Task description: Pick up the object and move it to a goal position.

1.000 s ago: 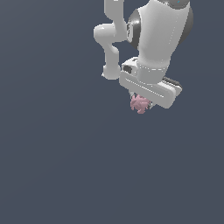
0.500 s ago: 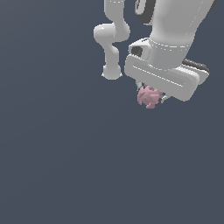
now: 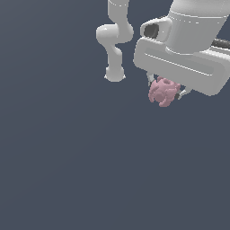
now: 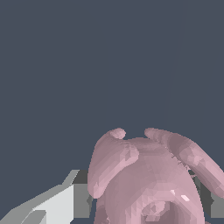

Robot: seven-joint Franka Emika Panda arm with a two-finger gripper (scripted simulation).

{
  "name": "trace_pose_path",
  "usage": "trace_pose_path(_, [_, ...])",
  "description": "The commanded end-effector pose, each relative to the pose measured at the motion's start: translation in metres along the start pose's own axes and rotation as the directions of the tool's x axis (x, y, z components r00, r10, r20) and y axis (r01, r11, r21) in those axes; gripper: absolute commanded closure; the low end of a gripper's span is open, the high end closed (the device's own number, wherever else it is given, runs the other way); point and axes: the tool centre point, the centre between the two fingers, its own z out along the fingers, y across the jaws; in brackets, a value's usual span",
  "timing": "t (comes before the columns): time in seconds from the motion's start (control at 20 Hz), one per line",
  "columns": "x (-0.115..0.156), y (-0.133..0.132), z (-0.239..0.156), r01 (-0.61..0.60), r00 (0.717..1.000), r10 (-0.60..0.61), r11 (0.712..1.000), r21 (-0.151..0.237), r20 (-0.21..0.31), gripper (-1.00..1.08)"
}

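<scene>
The object is a small pink knobbly blob (image 3: 164,91) with rounded bulges. It hangs under the white hand of my arm in the upper right of the exterior view. My gripper (image 3: 165,92) is shut on it, one finger on each side, and holds it well above the dark grey floor. In the wrist view the pink blob (image 4: 148,179) fills the near part of the picture, with a grey and white fingertip (image 4: 65,199) pressed against its side. No goal marker shows in either view.
The arm's white base (image 3: 114,74) and lower links (image 3: 116,33) stand behind the hand in the exterior view. A plain dark grey floor (image 3: 67,170) spreads under everything.
The hand with the pink blob has moved toward the camera and to the exterior view's right, and looks larger. The grip on the blob has stayed the same.
</scene>
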Motion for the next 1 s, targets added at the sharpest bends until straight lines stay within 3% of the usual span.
trace_pose_path(0.0, [0.003, -0.005, -0.011, 0.000, 1.000, 0.000, 1.000, 0.000, 0.000, 1.08])
trace_pose_path(0.95, [0.016, -0.029, -0.058, 0.000, 1.000, 0.000, 1.000, 0.000, 0.001, 1.08])
